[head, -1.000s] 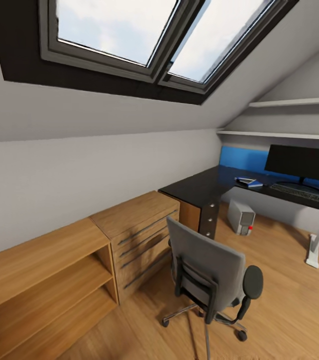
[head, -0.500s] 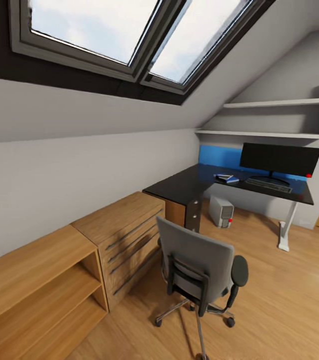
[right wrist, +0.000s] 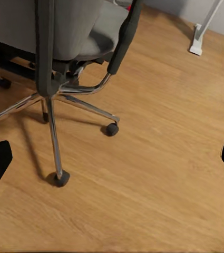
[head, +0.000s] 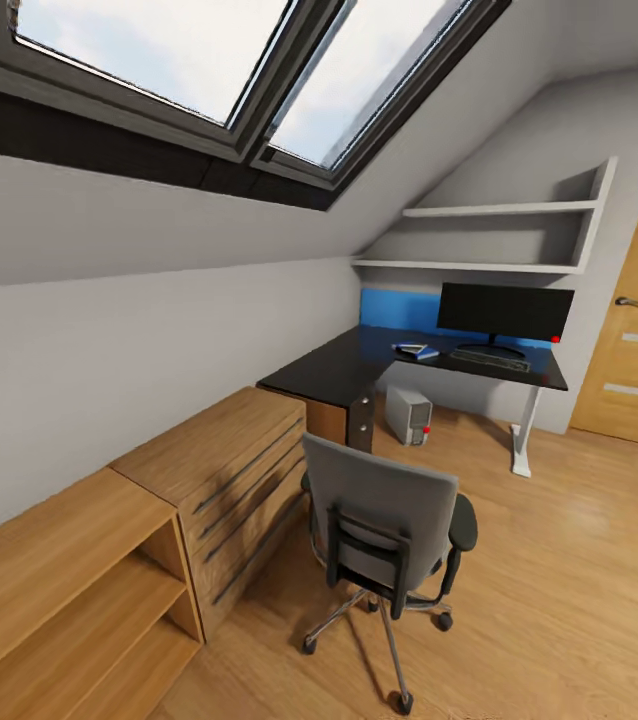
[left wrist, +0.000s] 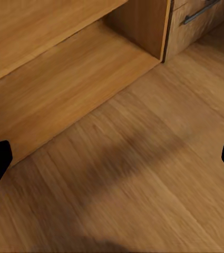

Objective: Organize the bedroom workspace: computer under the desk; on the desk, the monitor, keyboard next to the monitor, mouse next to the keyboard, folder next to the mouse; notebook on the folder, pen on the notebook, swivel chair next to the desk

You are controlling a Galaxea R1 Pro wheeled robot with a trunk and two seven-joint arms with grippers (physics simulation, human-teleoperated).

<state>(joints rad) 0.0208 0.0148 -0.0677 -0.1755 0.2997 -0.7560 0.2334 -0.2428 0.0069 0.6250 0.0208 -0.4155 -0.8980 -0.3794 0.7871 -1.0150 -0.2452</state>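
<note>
The desk (head: 334, 365) with its black top stands in the far corner under the sloped wall. On it are the monitor (head: 504, 310), the keyboard (head: 489, 358) in front of it, and the blue folder (head: 422, 353) to the keyboard's left with a small flat thing on top. Mouse and pen are too small to tell. The computer (head: 409, 415) sits on the floor under the desk. The swivel chair (head: 384, 510) stands on the open floor with its back to me, short of the desk. My left gripper (left wrist: 112, 161) and right gripper (right wrist: 112, 158) hang open over the floor, the right one near the chair's chrome base (right wrist: 64, 100).
A light wooden shelf unit (head: 69, 570) and drawer unit (head: 229, 460) line the left wall. A wooden door (head: 634, 330) is at the far right. White wall shelves (head: 499, 235) hang above the desk. The desk's white leg (head: 522, 440) stands on the wooden floor (head: 569, 590).
The whole head view has swung to the right, so the desk sits nearer the middle and the door has come into view. Nothing in the room has moved.
</note>
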